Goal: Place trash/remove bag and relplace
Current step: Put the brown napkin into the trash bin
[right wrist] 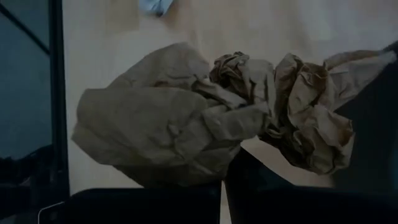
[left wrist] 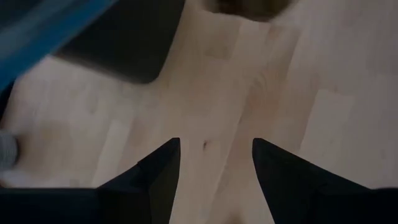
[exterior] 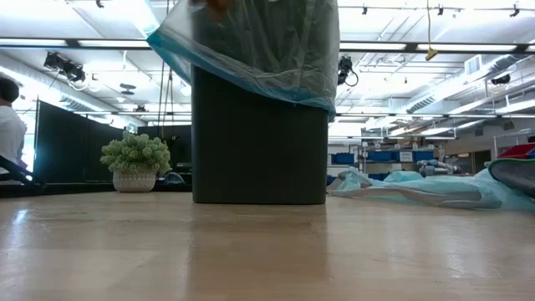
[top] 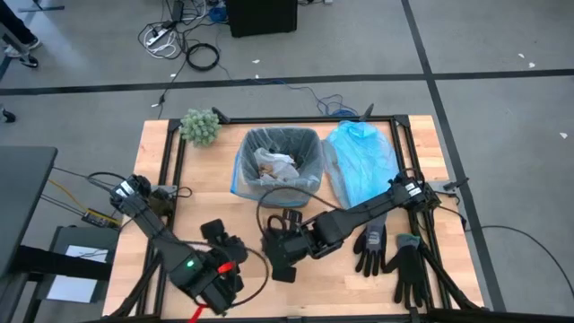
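Near the front middle of the tabletop [top: 215, 202], just in front of the black bin [top: 280, 160], the right claw [top: 280, 257] is clamped on a wad of crumpled brown paper [right wrist: 211, 118]; in the right wrist view the paper bulges out past the closed dark fingers [right wrist: 186, 202], which meet under it. Beside it to the left, at the front of the tabletop, the left claw [left wrist: 214, 162] hangs with its two fingers spread apart and nothing between them, bare wood showing in the gap. The bin stands upright in the middle of the tabletop, lined with a grey-white bag [top: 309, 144] whose edge folds down over the rim, with a blue tint along its lower hem in the low view. Crumpled white paper [top: 273, 164] lies inside the bin. A light-blue plastic bag [top: 359, 161] lies flat just right of the bin, a pair of black gloves [top: 390, 256] lies in front of that, and a green fuzzy plant [top: 200, 126] sits at the back left corner.
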`<action>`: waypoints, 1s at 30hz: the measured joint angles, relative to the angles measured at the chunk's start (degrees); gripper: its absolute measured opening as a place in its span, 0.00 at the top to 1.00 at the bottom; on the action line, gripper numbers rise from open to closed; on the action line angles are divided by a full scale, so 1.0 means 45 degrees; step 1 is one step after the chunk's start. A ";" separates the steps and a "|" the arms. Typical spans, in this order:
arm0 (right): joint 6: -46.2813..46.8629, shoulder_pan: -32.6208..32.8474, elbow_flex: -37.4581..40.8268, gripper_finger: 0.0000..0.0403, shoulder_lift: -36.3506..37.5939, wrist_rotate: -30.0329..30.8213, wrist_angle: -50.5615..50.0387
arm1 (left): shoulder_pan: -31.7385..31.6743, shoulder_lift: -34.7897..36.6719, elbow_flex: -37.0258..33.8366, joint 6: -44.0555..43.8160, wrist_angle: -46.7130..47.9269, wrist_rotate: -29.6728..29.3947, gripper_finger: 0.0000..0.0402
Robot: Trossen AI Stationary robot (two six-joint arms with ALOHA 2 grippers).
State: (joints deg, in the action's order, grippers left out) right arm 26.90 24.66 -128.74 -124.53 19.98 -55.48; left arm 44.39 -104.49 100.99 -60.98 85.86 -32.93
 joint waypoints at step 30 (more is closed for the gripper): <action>-0.3260 -0.1128 -0.1104 1.00 0.3667 0.2982 -0.2305 | -0.1988 0.0005 0.5156 0.8779 -0.2071 -0.7382 0.47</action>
State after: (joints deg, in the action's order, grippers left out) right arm 12.23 19.58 -133.71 -108.03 33.40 -65.85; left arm 35.45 -104.47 124.19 -21.48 76.53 -66.15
